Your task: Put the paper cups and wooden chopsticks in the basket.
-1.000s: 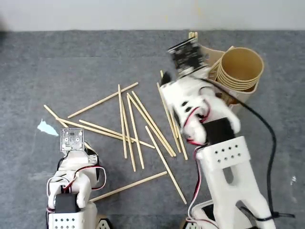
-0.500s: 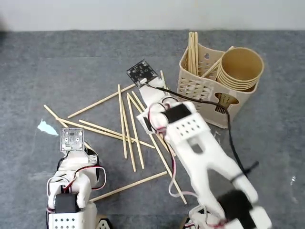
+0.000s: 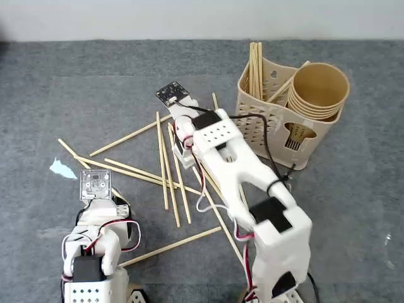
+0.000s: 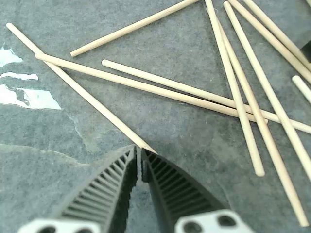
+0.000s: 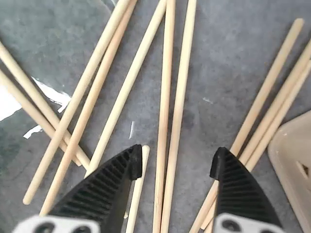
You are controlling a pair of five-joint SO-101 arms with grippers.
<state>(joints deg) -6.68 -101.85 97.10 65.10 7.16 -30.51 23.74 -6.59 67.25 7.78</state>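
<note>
Several wooden chopsticks (image 3: 136,172) lie scattered across the grey mat. The tan basket (image 3: 265,117) at the back right holds a stack of paper cups (image 3: 319,88) and a few upright chopsticks (image 3: 255,63). My right arm (image 3: 218,142) stretches from the front toward the pile's far side. Its gripper (image 5: 180,160) is open just above the mat, with two parallel chopsticks (image 5: 167,116) between the fingers, not gripped. My left gripper (image 4: 141,155) is shut and holds nothing, low at the front left, its tips at the end of a long chopstick (image 4: 82,92).
A pale scrap of tape (image 3: 61,168) sticks to the mat at the left. One chopstick (image 3: 170,246) lies alone near the front. A corner of the basket (image 5: 291,160) is close to my right gripper. The mat ends at a light wall (image 3: 189,19) behind.
My right arm has swung from over the basket leftward and down to the scattered chopsticks. The left arm has stayed still.
</note>
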